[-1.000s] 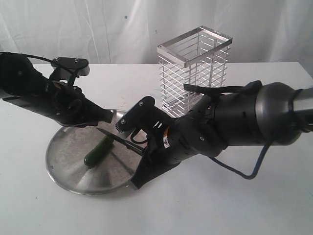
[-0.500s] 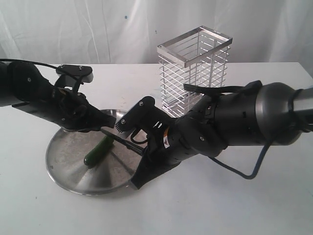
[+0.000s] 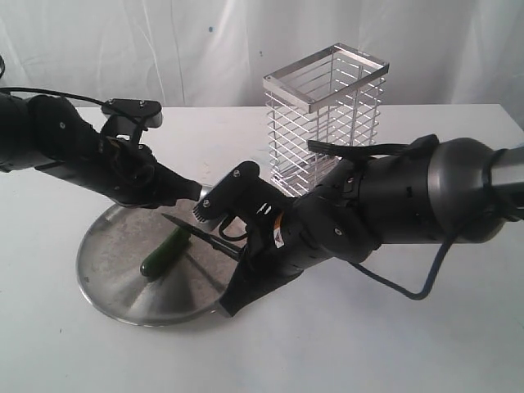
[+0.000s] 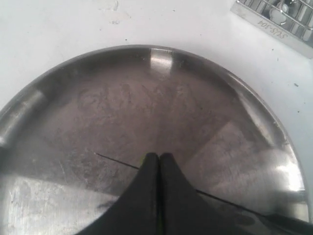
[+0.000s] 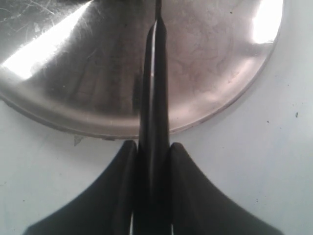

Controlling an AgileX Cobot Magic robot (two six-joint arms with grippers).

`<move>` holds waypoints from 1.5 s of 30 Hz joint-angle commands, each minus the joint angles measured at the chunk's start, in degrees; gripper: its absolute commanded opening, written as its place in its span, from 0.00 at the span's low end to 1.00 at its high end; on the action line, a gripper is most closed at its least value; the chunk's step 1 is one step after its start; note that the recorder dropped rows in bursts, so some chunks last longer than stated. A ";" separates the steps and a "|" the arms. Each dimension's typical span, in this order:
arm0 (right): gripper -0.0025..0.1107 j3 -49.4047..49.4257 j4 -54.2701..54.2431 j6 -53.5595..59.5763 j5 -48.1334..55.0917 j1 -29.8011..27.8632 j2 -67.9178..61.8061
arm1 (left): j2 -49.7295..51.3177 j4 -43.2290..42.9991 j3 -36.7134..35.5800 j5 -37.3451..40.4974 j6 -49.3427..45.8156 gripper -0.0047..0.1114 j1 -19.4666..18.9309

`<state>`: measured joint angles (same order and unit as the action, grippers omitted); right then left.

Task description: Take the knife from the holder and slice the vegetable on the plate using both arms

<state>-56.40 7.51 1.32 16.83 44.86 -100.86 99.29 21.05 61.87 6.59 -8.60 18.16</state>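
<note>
The steel plate [image 3: 115, 286] lies on the white table at front left, with the dark-green vegetable [image 3: 164, 252] on it. My right gripper [image 3: 244, 255] is shut on the black knife [image 3: 201, 236], and the blade reaches over the plate and crosses the vegetable's upper end. In the right wrist view the knife [image 5: 154, 88] runs straight out from my right gripper [image 5: 152, 145] over the plate [image 5: 220, 73]. My left gripper [image 3: 195, 191] is shut and empty above the plate's far rim. In the left wrist view the left gripper [image 4: 159, 156] is shut over the plate [image 4: 122, 98], the blade [image 4: 117, 161] passes beneath it, and the vegetable is hidden.
The tall silver wire holder [image 3: 324, 115] stands behind the plate toward the middle right, and its base corner [image 4: 274, 19] lies beyond the plate. The thick right forearm [image 3: 409, 196] spans the table's right half. A white cloth backdrop hangs behind.
My left arm has swung right, bringing its shut gripper a little farther along the plate's far rim. The right arm, knife and vegetable have not moved.
</note>
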 commanded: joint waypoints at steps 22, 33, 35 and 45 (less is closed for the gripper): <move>0.02 -0.18 0.01 -0.28 2.72 0.20 0.18 | 10.21 0.79 1.54 -5.36 -0.81 0.04 0.29; 0.02 -0.18 -0.11 -0.28 2.27 0.20 -4.57 | 5.91 -1.09 1.54 -4.23 -0.81 0.04 0.29; 0.02 -0.18 -0.11 -0.28 2.27 0.20 -5.13 | 6.69 -1.40 1.54 -4.23 -0.81 0.04 0.29; 0.02 -0.18 -0.24 -0.28 0.80 0.20 -5.12 | 8.46 -1.40 1.54 -4.45 -0.81 0.04 0.29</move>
<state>-56.40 7.37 1.11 18.49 45.09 -105.89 107.83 19.75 63.68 1.40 -9.27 18.16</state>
